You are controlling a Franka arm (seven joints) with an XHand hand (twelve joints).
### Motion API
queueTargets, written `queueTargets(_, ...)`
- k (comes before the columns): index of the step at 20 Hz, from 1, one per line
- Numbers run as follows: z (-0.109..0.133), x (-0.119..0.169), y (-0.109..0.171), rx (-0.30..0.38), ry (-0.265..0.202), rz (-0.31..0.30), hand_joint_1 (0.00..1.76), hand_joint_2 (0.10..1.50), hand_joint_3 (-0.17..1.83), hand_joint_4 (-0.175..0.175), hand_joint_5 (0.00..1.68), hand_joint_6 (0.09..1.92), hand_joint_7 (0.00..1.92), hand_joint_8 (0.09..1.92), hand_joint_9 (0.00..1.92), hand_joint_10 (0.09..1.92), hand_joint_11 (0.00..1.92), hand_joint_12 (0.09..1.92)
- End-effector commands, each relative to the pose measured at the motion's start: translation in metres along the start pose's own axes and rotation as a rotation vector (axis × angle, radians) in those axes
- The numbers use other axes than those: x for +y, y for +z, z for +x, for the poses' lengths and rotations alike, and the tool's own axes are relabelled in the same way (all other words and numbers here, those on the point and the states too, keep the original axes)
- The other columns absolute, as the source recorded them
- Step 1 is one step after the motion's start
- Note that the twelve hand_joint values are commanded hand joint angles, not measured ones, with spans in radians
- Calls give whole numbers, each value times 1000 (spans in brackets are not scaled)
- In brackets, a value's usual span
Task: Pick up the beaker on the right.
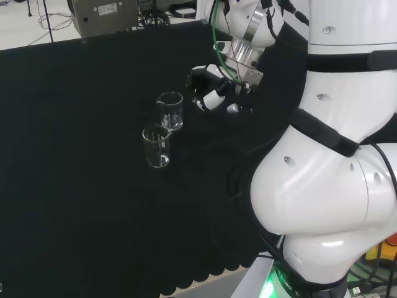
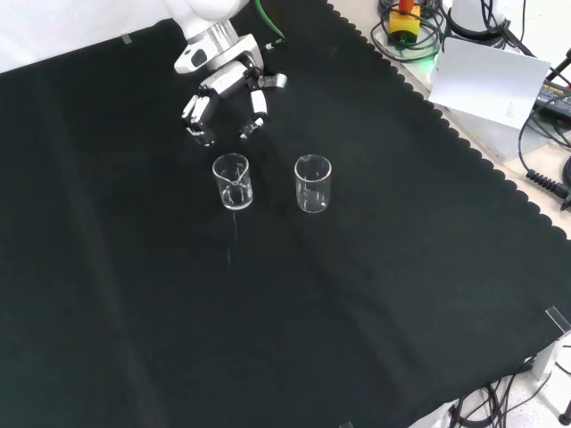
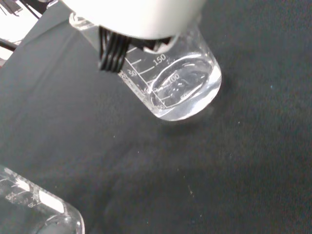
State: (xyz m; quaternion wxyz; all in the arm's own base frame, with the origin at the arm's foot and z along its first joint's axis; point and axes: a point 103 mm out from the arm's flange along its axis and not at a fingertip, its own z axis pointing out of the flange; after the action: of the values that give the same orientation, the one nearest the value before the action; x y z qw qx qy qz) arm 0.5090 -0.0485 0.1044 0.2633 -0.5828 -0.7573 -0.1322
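Beaker with printed graduation marks, below robot hand.

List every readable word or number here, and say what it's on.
"150": scale on the beaker by the hand.
Lower numbers on that scale: "100" and "50".
White patch on the other beaker: unreadable.
Label on the grey box: too small to read.

Even bright overhead light, glints on glass, blurred white hand close-up.
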Motion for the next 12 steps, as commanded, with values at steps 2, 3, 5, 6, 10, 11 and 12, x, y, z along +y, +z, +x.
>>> queueTargets(2,-4,8,19,88,-18,49,1123,474,1090,-97,347,1199,391,1014,588,839,242,1373)
queueTargets(3,-4,9,20,93,-22,51,1123,474,1090,-97,347,1196,390,1013,588,839,241,1373)
queueTargets(5,-5,11,22,101,-27,54,1120,453,1082,-96,295,1077,347,990,555,828,215,1385)
queueTargets(6,-5,12,23,109,-31,55,1104,433,1046,-95,257,922,298,955,514,813,183,1397)
queueTargets(10,-5,15,28,137,-42,66,1060,415,948,-94,240,565,224,876,452,775,135,1406)
queueTargets(11,-4,16,29,140,-44,69,1048,416,926,-94,239,501,214,866,441,771,130,1405)
queueTargets(12,-4,17,31,145,-47,71,1030,418,889,-94,239,444,194,853,422,765,121,1408)
